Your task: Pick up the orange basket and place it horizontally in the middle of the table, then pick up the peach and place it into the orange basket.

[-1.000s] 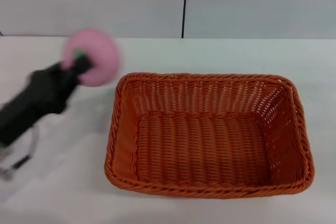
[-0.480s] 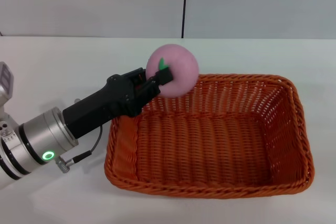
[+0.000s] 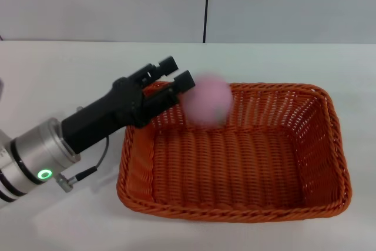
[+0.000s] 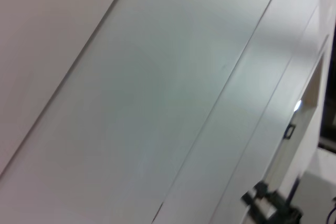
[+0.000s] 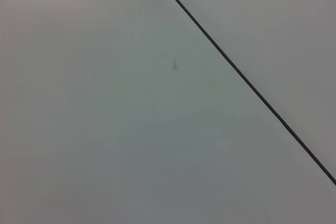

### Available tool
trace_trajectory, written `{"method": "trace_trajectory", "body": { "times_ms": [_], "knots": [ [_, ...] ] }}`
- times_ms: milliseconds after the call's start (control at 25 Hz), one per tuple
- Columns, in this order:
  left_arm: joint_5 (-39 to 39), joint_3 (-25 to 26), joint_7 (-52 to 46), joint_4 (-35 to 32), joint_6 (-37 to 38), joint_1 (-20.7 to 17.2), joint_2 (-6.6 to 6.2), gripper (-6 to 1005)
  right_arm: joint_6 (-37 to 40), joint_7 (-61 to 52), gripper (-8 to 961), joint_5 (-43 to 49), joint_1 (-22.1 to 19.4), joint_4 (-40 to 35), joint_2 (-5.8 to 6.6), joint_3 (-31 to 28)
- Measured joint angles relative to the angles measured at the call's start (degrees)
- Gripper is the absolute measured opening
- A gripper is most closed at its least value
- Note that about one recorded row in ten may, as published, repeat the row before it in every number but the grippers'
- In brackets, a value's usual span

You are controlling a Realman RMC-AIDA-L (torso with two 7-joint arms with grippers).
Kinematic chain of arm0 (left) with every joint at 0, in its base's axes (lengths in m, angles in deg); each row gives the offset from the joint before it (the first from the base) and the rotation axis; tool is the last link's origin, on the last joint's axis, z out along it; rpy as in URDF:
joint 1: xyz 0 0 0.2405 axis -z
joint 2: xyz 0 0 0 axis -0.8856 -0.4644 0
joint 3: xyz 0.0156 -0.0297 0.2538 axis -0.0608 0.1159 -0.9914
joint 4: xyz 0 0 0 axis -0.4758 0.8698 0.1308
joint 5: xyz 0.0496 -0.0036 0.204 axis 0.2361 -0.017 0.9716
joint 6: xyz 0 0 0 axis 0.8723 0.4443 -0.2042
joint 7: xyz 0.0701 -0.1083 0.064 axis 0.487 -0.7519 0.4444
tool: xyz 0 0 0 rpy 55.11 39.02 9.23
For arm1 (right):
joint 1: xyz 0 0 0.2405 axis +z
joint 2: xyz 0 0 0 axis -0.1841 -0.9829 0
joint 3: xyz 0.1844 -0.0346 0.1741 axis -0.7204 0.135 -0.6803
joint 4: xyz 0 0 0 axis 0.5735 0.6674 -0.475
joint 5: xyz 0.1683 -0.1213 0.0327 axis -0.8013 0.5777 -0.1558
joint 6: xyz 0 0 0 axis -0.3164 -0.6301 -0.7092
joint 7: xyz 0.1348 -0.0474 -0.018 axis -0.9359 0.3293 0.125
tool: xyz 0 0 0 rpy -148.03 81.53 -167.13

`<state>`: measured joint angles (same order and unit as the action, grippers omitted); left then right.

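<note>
Head view: the left gripper (image 3: 176, 71) hangs over the basket's (image 3: 234, 152) left rear rim, fingers spread and empty. The peach (image 3: 206, 99), blurred, is just beside them above the basket's back-left part, in mid-air. Both wrist views show mostly wall.

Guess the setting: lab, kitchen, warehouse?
Probably a lab test bench: a bare white table against plain grey wall panels, with only a basket and a toy peach as props.

Markings check: nothing legible.
No text, label, brand, number or sign can be read in any view.
</note>
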<state>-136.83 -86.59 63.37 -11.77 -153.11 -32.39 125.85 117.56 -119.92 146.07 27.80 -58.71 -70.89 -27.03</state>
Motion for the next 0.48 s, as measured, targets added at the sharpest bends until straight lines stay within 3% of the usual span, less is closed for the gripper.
{"method": "trace_trajectory", "body": {
  "times_ms": [200, 320, 480],
  "knots": [
    [-0.1, 3.2, -0.04, -0.9, -5.94, -0.75, -0.29, 551, -0.03, -0.02, 507, 0.0, 0.03, 0.0, 0.0, 0.0],
    [-0.09, 6.43, -0.05, -1.76, -9.21, -1.66, -0.37, 804, -0.04, -0.03, 507, 0.0, -0.05, 0.0, 0.0, 0.0],
    [-0.12, 15.1, -0.01, -2.26, -13.16, -4.45, -0.52, 850, -0.03, -0.02, 507, 0.0, -0.25, -0.01, 0.0, 0.0]
  ]
}}
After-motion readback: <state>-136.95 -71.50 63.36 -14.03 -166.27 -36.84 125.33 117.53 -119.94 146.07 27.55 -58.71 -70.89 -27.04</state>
